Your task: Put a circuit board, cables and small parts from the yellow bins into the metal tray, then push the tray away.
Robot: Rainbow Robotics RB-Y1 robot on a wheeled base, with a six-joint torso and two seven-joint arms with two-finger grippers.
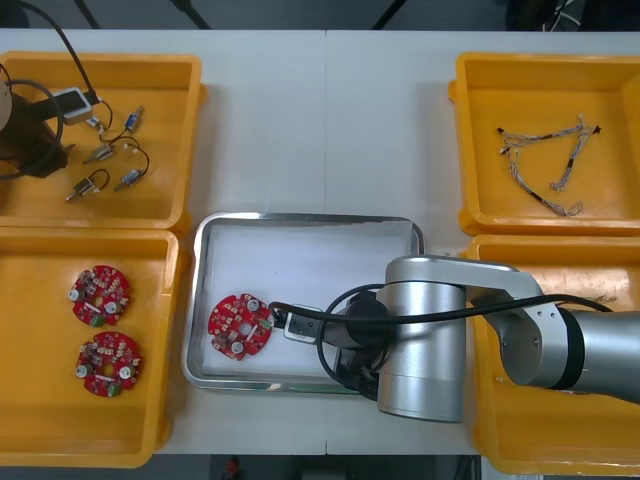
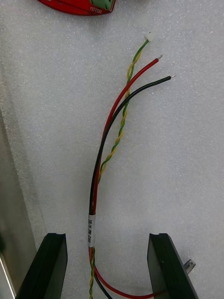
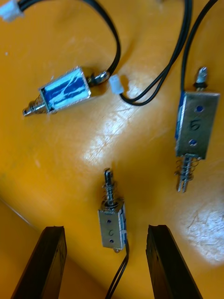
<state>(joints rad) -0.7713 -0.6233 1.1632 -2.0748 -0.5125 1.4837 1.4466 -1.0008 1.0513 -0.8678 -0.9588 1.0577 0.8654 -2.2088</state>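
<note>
My right gripper (image 2: 107, 236) is open low over the white inside of the metal tray (image 1: 300, 222). A red, black and yellow-green cable (image 2: 114, 126) lies flat on the tray floor between the fingers, touching neither. A round red circuit board (image 1: 240, 326) lies in the tray's left part; its edge (image 2: 79, 4) lies just past the cable's tips. My left gripper (image 3: 106, 228) is open over the upper left yellow bin (image 1: 170, 130), with one small metal part (image 3: 112, 229) lying between its fingers. Two more small metal parts (image 3: 63, 91) (image 3: 196, 124) lie beyond it.
Two red circuit boards (image 1: 100, 296) (image 1: 108, 362) lie in the lower left bin (image 1: 40, 440). A twisted blue and white cable (image 1: 545, 160) lies in the upper right bin (image 1: 470, 150). My right arm (image 1: 430, 340) covers the tray's front right corner and part of the lower right bin (image 1: 500, 440).
</note>
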